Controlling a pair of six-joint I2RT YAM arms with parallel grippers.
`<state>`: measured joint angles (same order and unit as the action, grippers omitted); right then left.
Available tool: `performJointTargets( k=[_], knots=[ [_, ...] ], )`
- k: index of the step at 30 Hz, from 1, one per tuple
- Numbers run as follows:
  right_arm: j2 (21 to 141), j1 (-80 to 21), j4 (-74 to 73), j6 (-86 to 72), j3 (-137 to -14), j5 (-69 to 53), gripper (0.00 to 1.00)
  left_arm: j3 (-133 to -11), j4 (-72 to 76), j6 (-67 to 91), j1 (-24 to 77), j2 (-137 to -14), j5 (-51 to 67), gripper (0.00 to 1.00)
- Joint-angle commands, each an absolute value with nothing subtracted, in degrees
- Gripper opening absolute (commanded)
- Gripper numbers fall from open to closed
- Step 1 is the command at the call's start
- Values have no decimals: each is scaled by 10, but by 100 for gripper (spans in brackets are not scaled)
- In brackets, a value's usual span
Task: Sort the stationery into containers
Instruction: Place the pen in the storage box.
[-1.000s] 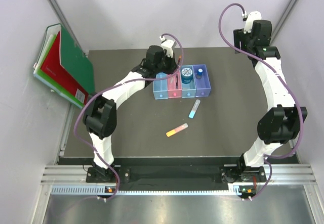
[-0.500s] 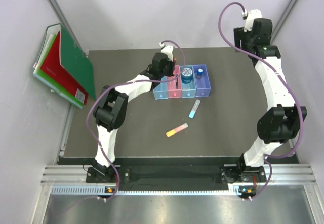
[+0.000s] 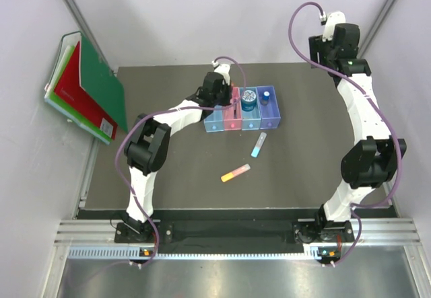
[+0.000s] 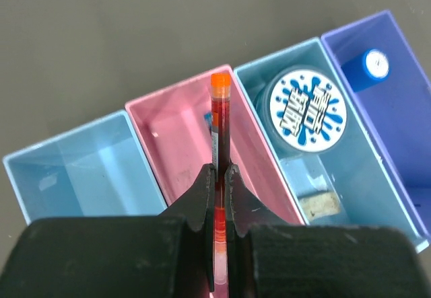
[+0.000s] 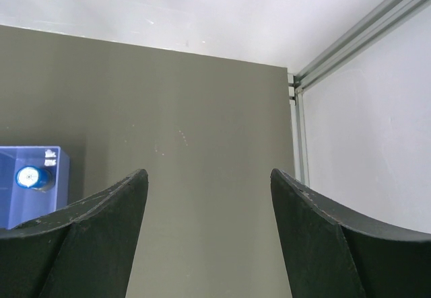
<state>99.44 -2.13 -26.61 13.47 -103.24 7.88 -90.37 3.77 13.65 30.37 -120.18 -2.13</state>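
Note:
My left gripper [image 4: 219,171] is shut on the orange-capped red tube [image 4: 220,113], which points forward over the pink bin [image 4: 172,143] of the containers [image 3: 269,116]. The light-blue bin [image 4: 87,177] shows nothing inside. A round blue tin [image 4: 306,109] and a beige eraser [image 4: 316,204] lie in the blue bin. The blue-capped bottle [image 4: 372,62] stands in the violet-blue bin. A light-blue stick [image 3: 258,144] and a yellow-pink stick [image 3: 236,173] lie loose on the mat in front of the bins. My right gripper [image 5: 209,173] hangs open and holds nothing, high at the back right.
Green and red folders [image 3: 87,86] lean against the left wall. A metal frame post [image 5: 296,130] runs along the mat's right edge beside the white wall. The dark mat [image 3: 182,170] ends at a rail by the arm bases.
My left wrist has come down over the bins with the tube, and the left elbow has swung in. The right arm has stayed put.

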Motion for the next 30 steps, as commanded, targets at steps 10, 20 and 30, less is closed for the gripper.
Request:
performJointTargets(
  k=[10,20,30],
  knots=[
    [985,-32,-251,141,-1050,84,73,-880,20,151,303,-1194,-3,17],
    [976,-36,-251,141,-1042,85,74,-889,44,144,303,-1188,-3,43],
    [962,-40,-253,150,-1032,84,75,-891,57,46,301,-1116,143,45]
  ],
)
